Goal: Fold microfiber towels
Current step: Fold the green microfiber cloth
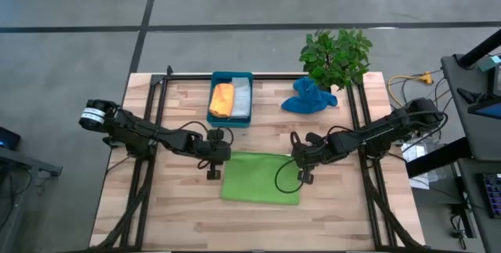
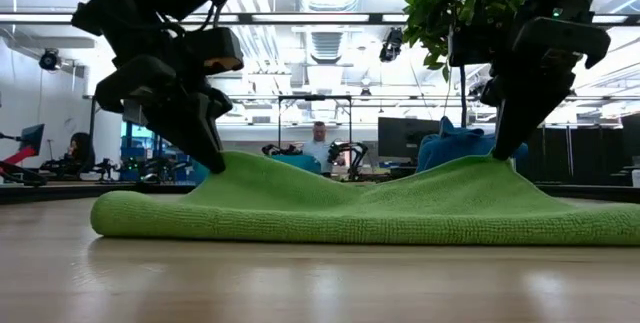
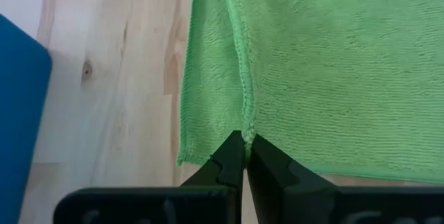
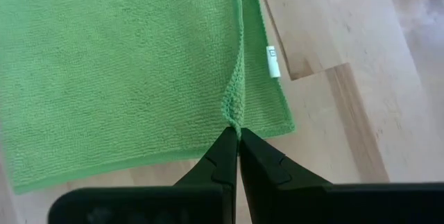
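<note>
A lime green towel [image 1: 261, 178] lies folded in two on the wooden table, between my two grippers. My left gripper [image 1: 225, 157] is shut on the upper layer at the towel's far left corner. My right gripper [image 1: 297, 157] is shut on it at the far right corner. In the low view the cloth rises to a small peak under each gripper [image 2: 215, 161] [image 2: 503, 158] and sags between them. The lower layer [image 3: 201, 78] sticks out a little past the upper hem, with a white tag [image 4: 272, 62] on it. An orange towel [image 1: 222, 99] and a grey one [image 1: 241, 98] lie in the teal tray. My left gripper pinches the upper layer's hemmed corner [image 3: 245, 128] between its two fingertips. The fingers slant down from the table's left. The corner is raised slightly; the rest of the layer lies slack on the lower one. My right gripper pinches the upper layer's hemmed corner [image 4: 234, 118] between its two fingertips, slanting down from the table's right. The cloth bunches at the tips. The corner stands a little above the lower layer, and the rest lies on it.
The teal tray [image 1: 231, 77] stands at the far edge, left of the middle. A crumpled blue towel [image 1: 308, 98] lies to its right, beside a potted plant [image 1: 337, 56]. Bare wood [image 1: 258, 222] lies near the front edge. People sit in the room beyond.
</note>
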{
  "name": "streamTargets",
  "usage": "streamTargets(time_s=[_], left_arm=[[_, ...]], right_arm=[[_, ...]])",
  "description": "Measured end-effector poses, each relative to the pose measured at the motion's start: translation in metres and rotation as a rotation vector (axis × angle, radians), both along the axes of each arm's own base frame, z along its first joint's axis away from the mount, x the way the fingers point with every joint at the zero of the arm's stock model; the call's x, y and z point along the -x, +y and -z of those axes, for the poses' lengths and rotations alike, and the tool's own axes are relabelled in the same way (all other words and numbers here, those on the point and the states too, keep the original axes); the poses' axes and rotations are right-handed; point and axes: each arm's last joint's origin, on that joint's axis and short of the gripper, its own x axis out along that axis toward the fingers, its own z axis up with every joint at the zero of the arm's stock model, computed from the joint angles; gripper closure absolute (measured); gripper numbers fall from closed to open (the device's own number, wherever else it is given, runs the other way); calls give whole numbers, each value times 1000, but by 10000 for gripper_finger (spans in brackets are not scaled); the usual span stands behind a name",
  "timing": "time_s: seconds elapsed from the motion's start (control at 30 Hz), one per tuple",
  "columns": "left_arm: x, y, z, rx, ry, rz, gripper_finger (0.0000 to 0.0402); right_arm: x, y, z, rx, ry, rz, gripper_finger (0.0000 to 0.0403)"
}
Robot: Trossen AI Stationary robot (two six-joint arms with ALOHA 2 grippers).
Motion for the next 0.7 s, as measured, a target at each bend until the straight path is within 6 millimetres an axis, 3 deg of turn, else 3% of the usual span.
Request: streamTargets(time_s=[0.27, 0.4, 0.7], left_arm=[[-3, 7, 9, -16, 36, -39, 399], [-4, 15, 9, -39, 36, -87, 372], [2, 29, -7, -17, -10, -165, 271]], right_arm=[[0, -11, 3, -20, 7, 99, 394], [-1, -16, 4, -29, 7, 149, 385], [0, -21, -12, -12, -28, 185, 289]])
